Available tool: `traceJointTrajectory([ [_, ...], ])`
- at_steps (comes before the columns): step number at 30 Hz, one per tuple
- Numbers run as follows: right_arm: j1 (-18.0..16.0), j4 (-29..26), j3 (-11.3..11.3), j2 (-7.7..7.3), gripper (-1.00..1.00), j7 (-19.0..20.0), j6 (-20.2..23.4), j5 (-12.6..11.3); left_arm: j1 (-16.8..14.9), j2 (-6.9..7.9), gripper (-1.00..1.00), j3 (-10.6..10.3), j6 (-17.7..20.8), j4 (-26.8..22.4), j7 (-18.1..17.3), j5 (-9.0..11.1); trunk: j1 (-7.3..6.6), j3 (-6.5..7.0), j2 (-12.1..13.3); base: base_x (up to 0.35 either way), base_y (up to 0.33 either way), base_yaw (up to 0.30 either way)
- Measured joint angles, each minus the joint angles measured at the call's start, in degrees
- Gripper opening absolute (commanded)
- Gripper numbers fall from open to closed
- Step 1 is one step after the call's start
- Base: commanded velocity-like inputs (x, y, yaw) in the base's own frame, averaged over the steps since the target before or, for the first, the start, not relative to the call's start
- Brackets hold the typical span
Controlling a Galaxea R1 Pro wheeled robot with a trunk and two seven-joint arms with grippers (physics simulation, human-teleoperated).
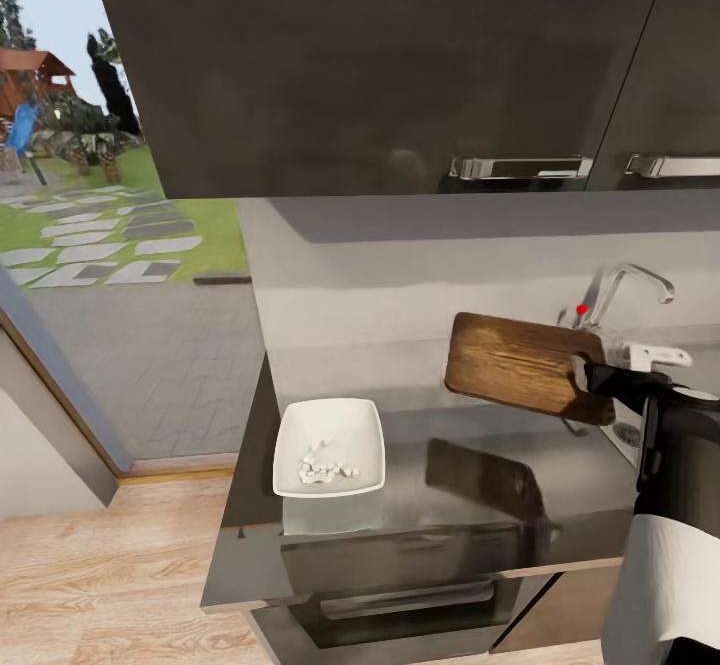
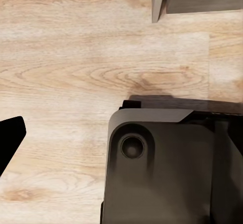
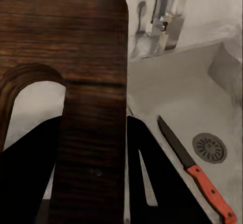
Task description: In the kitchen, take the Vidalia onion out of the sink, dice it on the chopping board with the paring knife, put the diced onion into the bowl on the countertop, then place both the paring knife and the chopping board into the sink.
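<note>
Chopping board (image 1: 520, 363) in right gripper (image 1: 592, 381), airborne

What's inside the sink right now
The paring knife lies in the sink beside the drain. The held chopping board hides the rest.

The head view looks forward and down from above the worktop (image 1: 480, 485), facing the wall cabinets. The right wrist view sits very close behind the chopping board (image 3: 76, 82), looking down into the sink (image 3: 172, 97); both views share board and tap (image 1: 630, 290). The left wrist view faces straight down at the wooden floor (image 2: 76, 57).
</note>
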Motion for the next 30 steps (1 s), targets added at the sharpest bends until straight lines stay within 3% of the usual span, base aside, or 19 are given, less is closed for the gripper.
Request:
traceJointTrajectory([
  [2, 0.0, 0.0, -2.8, 0.00, -1.00, -2.1, -0.1, 0.1, 0.0, -0.15, 1.00, 0.0, 0.0, 0.0, 0.0, 0.0, 0.00, 0.00, 0.0, 0.000, 0.000, 0.000],
  [6, 0.0, 0.0, -5.7, 0.14, -1.00, -5.5, 0.0, -0.2, 0.0, -0.33, 1.00, 0.0, 0.0, 0.0, 0.0, 0.0, 0.00, 0.00, 0.0, 0.000, 0.000, 0.000],
  [16, 0.0, 1.6, -6.2, 1.45, -1.00, -17.2, 0.0, -0.6, 0.0, -0.37, 1.00, 0.0, 0.1, 0.0, 0.0, 0.0, 0.00, 0.00, 0.0, 0.000, 0.000, 0.000],
  [18, 0.0, 2.3, -6.3, 1.59, -1.00, -20.3, -1.0, -0.5, 0.0, -0.37, 1.00, 0.0, 0.1, 0.0, 0.1, 0.0, 0.00, 0.00, 0.0, 0.000, 0.000, 0.000],
  [19, 0.0, 3.2, -6.6, 1.64, -1.00, -24.1, -3.6, -1.0, 0.0, -0.37, 1.00, 0.0, 0.1, 0.0, 0.0, 0.0, 0.00, 0.00, 0.0, 0.000, 0.000, 0.000],
  [20, 0.0, 3.8, -6.7, 1.65, -1.00, -27.3, -5.3, -1.6, 0.0, -0.37, 1.00, 0.0, 0.1, 0.0, 0.0, 0.0, 0.00, 0.00, 0.0, 0.000, 0.000, 0.000],
  [22, 0.0, 5.3, -6.7, 1.71, -1.00, -32.7, -7.3, -6.0, 0.0, -0.38, 1.00, 0.0, 0.1, 0.1, 0.0, 0.0, 0.00, 0.00, 0.0, 0.000, 0.000, 0.000],
  [27, 0.0, 6.9, -6.8, 1.64, -1.00, -41.5, -8.8, -15.8, 0.0, -0.38, 1.00, 0.0, 0.1, 0.1, 0.0, 0.1, 0.00, 0.00, 0.0, 0.000, 0.000, 0.000],
  [30, 0.0, 7.1, -6.9, 1.53, -1.00, -44.9, -10.9, -18.5, 0.0, -0.39, 1.00, 0.0, 0.1, 0.2, 0.0, 0.1, 0.00, 0.00, 0.0, 0.000, 0.000, 0.000],
])
